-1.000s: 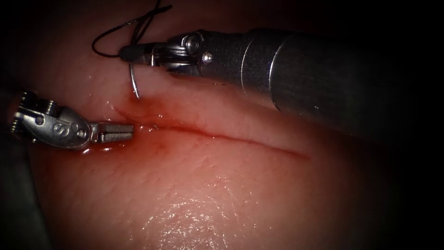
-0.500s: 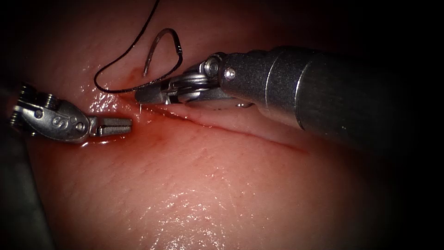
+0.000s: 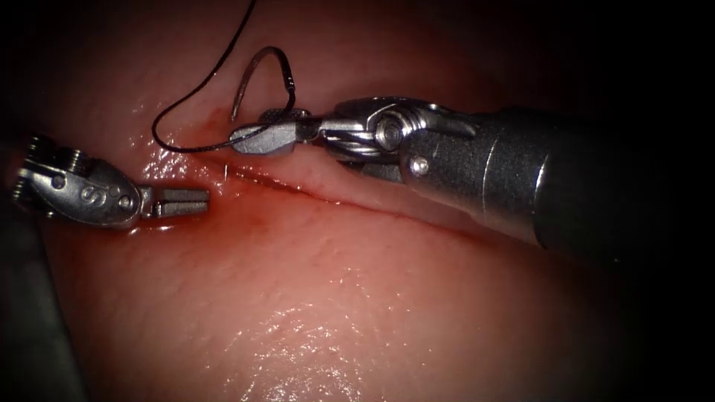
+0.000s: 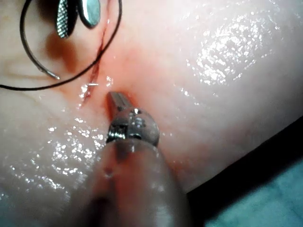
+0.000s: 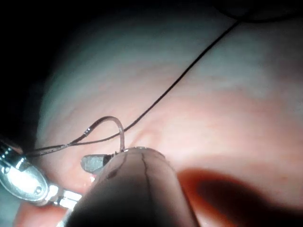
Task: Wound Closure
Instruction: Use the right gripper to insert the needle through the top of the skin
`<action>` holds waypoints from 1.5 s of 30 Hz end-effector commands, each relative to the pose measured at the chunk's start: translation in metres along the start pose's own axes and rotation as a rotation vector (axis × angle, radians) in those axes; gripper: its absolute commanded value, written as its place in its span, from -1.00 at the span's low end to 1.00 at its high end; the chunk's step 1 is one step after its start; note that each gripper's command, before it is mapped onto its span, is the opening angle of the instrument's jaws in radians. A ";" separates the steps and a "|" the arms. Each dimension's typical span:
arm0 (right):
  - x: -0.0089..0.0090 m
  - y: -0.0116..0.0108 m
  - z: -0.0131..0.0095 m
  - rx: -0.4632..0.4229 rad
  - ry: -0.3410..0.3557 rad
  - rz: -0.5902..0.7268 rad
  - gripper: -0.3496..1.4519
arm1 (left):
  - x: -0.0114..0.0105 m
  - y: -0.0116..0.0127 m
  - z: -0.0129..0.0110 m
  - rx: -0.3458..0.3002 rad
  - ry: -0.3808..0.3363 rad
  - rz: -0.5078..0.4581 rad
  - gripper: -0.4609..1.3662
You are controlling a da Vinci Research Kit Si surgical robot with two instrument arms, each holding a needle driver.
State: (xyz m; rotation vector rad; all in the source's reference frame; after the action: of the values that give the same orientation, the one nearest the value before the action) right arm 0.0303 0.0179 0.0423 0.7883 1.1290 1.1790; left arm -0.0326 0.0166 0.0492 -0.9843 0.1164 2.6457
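Stuck in the tissue, needle (image 3: 253, 74); right end effector (image 3: 257, 138) apparently open, empty.

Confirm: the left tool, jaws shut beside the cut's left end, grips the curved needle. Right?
No. The left tool holds nothing; the endoscope view shows the needle at the right tool, its tip just showing in the cut. The rest stands.

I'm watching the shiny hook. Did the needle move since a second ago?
Yes. The needle has gone through the tissue, into the cut. It pointed down at the cut's left end; now it arches above the right claw, tip coming out at the cut.
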 end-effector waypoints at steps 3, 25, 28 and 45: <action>0.0002 0.0012 -0.0008 -0.016 0.024 -0.131 0.91 | 0.0000 0.0000 0.0000 -0.005 0.000 0.000 -0.88; 0.0031 0.0056 0.0056 0.091 0.265 -0.705 0.53 | 0.0001 0.0001 0.0001 -0.004 0.000 0.000 -0.88; 0.0032 0.0056 0.0057 0.131 0.303 -0.706 0.52 | 0.0000 0.0001 0.0001 -0.004 0.000 0.000 -0.88; 0.0029 0.0055 0.0067 0.193 0.390 -0.687 -1.00 | 0.0001 0.0001 0.0001 -0.005 0.000 0.000 -0.88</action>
State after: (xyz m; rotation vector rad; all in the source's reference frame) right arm 0.0351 0.0226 0.0487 0.2701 1.6869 0.6512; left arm -0.0327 0.0165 0.0492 -0.9836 0.1179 2.6454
